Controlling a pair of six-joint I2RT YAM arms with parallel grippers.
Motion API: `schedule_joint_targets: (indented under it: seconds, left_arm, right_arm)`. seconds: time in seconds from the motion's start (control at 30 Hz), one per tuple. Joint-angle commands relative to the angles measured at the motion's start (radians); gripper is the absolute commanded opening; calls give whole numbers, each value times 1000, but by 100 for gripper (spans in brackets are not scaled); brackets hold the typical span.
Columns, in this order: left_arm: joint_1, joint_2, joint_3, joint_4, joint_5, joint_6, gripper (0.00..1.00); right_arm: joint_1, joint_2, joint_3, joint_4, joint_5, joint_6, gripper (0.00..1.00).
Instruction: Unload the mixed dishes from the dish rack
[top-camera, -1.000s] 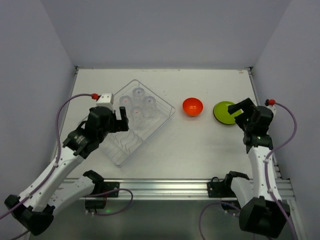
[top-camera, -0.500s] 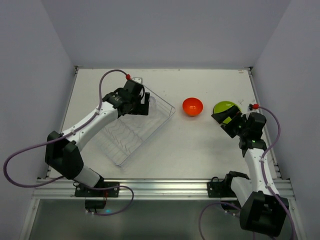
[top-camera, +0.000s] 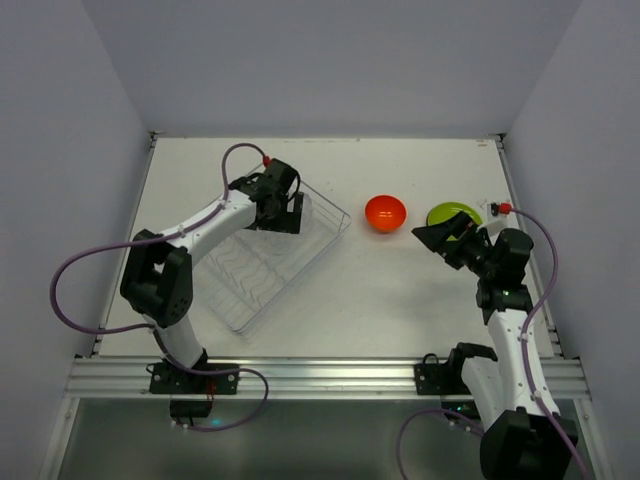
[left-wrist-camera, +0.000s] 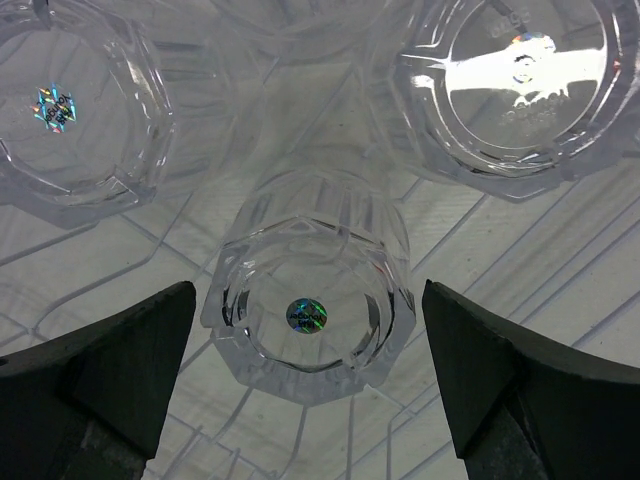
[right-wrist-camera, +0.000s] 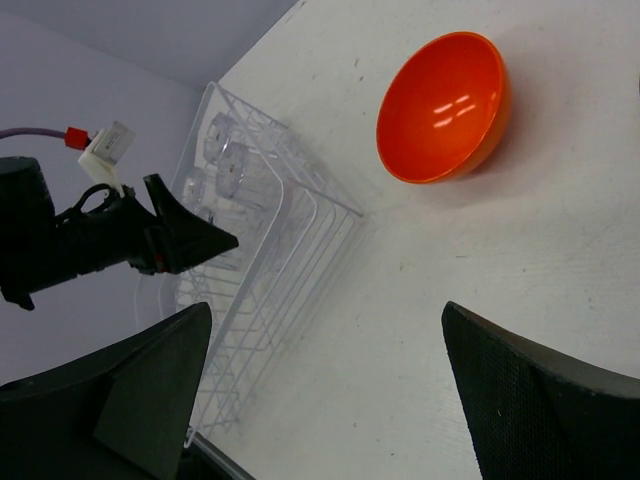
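— Progress in the overhead view, how does it look?
— Two dishes are already out. The orange-red bowl (top-camera: 385, 213) sits on the table (top-camera: 400, 300) to the right of the dish rack (top-camera: 250, 285), apart from it. The lime-green plate (top-camera: 458, 212) lies further to the right of the rack. The right end effector (top-camera: 440, 238) is near the plate, open and holding nothing. The left end effector (top-camera: 285, 215) is over the far corner of the rack and hides the glasses there.
— And the left wrist view?
— Its fingers (left-wrist-camera: 120, 370) stand wide apart on both sides of one clear tumbler (left-wrist-camera: 312, 310), and I see no contact with it. Another tumbler (left-wrist-camera: 70, 100) and a third tumbler (left-wrist-camera: 520, 80) stand just beside it, all on the rack wires (left-wrist-camera: 560, 250). A fourth I cannot confirm here.
— Right wrist view?
— Open fingers, nothing between them. The bowl lies beside the right wall of the rack, and the tumblers are grouped at its far end.
— So what is left?
— I judge about a third is done. The tumblers are not unloaded yet, and the first grasp is not yet made.
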Motion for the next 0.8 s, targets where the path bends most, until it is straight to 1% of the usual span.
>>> schedule_joint_targets:
  seconds: [0.0, 0.13, 0.2, 0.3, 0.47, 0.5, 0.53, 0.6, 0.63, 0.67, 0.7, 0.77]
  left_arm:
    - [19, 6, 41, 18, -7, 16, 99]
    - [20, 12, 34, 44, 12, 19, 91]
    - [23, 14, 26, 58, 16, 18, 90]
    - [25, 25, 18, 72, 27, 15, 86]
    - [24, 40, 12, 83, 45, 15, 76]
    - [25, 37, 9, 83, 45, 15, 72]
    - [24, 34, 6, 79, 48, 15, 64]
    - [22, 10, -2, 79, 51, 10, 56]
    - [20, -1, -5, 79, 48, 9, 47]
    - [17, -24, -6, 79, 45, 9, 41]
    - [17, -38, -8, 78, 44, 9, 28]
    - [16, -69, -8, 78, 50, 9, 18]
  right_arm:
    - [6, -6, -9, 50, -61, -7, 99]
    - [8, -4, -15, 50, -78, -4, 99]
    - [8, -4, -20, 84, -86, -2, 99]
    - [9, -4, -23, 98, -110, 1, 99]
    - [9, -3, -29, 118, -135, 4, 99]
    - [9, -3, -32, 124, -138, 4, 99]
    - [9, -3, -35, 127, -140, 7, 99]
    - [9, -3, -37, 131, -144, 7, 99]
    - [9, -3, -35, 133, -146, 7, 99]
    - [9, -3, -37, 133, -146, 7, 99]
    - [9, -4, -37, 133, -146, 7, 99]
    - [9, -4, -37, 133, -146, 7, 99]
